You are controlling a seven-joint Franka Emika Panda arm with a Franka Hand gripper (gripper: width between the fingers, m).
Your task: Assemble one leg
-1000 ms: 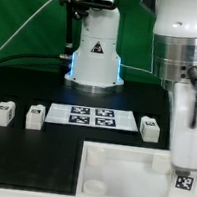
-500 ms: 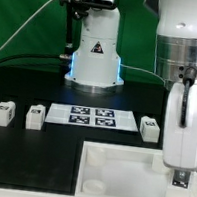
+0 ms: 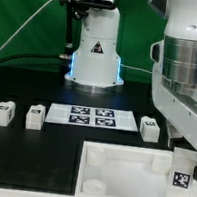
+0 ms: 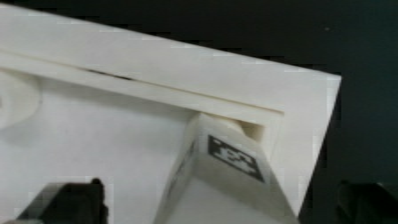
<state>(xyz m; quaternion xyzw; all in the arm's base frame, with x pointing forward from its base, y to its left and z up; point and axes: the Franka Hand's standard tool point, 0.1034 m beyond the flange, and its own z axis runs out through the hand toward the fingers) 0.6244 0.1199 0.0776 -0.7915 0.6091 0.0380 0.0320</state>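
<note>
A leg [image 3: 182, 169], a white block with a square tag, stands upright in the corner of the large white tray-like piece [image 3: 117, 170] on the exterior view's right. My gripper [image 3: 189, 139] hangs just above it. In the wrist view the leg [image 4: 231, 165] stands between my two dark fingers with a gap on each side. The gripper [image 4: 217, 206] is open and holds nothing. Three more legs lie on the black table: two on the exterior view's left [image 3: 1, 113] [image 3: 35, 115] and one on the right [image 3: 150, 129].
The marker board [image 3: 87, 116] lies between the loose legs. The arm's base [image 3: 95, 56] stands behind it in front of a green backdrop. The tray-like piece fills the near right of the table and reaches the picture's lower edge.
My gripper, low around the leg a second ago, has opened. The leg now stands free in the tray-like piece's corner.
</note>
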